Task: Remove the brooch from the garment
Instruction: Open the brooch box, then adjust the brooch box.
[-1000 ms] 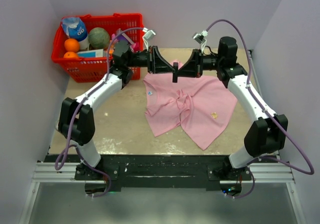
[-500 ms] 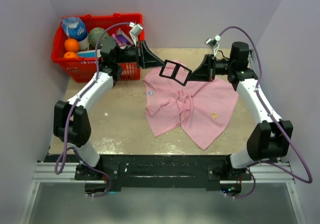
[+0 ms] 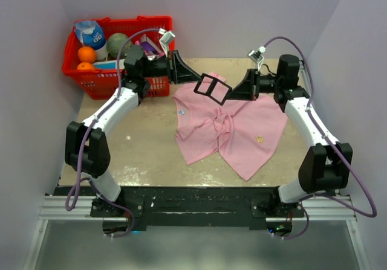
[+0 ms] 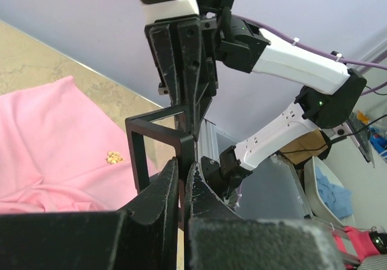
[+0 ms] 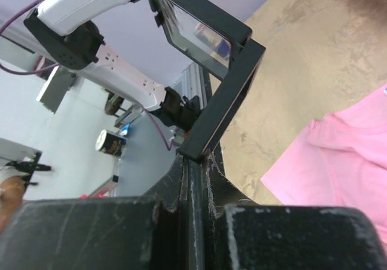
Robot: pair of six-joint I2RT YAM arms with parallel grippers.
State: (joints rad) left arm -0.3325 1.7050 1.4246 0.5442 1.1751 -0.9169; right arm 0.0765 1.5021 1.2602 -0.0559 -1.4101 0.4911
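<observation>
**Top external.** Step in hand, as I judge it: handling a black two-pane frame, with the brooch (image 3: 259, 139) not yet touched.
- The brooch is pinned on the garment (image 3: 242, 122), at 4 o'clock from its bunched middle.
- The garment lies crumpled on the worktop (image 3: 145, 143).
- My left tool (image 3: 198, 77) and right tool (image 3: 221, 93) hang above the garment's 12 o'clock edge, with the black frame between their tips. Both are closed on the frame, one at each end.
- A basket (image 3: 103, 84) sits at 10 o'clock.

**Left wrist.**
- My left tool (image 4: 181, 164) has its jaws closed on the edge of the black frame.
- The right tool's tip is at the frame's other end.
- The brooch (image 4: 113, 157) shows at 9 o'clock, on pink cloth.

**Right wrist.**
- My right tool (image 5: 195, 155) has its jaws closed on a corner of the black frame.
- The garment (image 5: 338, 155) is at 3 o'clock. No brooch is in sight.

**Next move, in my judgement:** the right tool parts its jaws and shifts its grip at the frame while the left keeps holding it in the air.
</observation>
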